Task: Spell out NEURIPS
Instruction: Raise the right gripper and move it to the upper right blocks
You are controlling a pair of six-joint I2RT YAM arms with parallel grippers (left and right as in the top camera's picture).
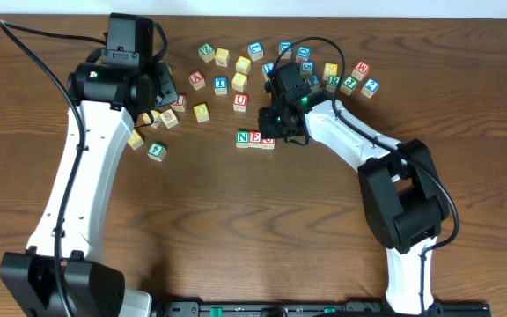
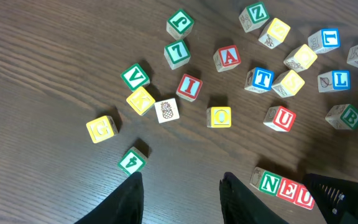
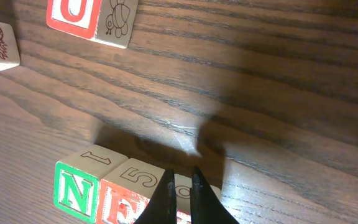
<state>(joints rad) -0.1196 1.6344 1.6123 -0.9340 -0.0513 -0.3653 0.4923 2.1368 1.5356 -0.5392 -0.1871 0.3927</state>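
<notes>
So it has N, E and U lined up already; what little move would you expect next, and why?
Probably the right end effector, shut and empty just above the N-E-U row, lifts clear and heads for the R block in the pile behind it, since R comes next.

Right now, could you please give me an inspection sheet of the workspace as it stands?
Surface: dark wooden table, bare toward the near edge.
Job's things: row N, E, U laid side by side; red I cube loose in the scatter.
Clutter: spare red U cube, A cube, T cube, yellow O cube, pineapple cube, others spread around.
Grippers: left gripper empty, fingers apart above the table; right gripper shut, tips at the row's third cube, holding nothing.
Cables: black cable along the left arm, another looping over the right arm.
Surroundings: pale strip beyond the table's far edge; otherwise nothing seen.
</notes>
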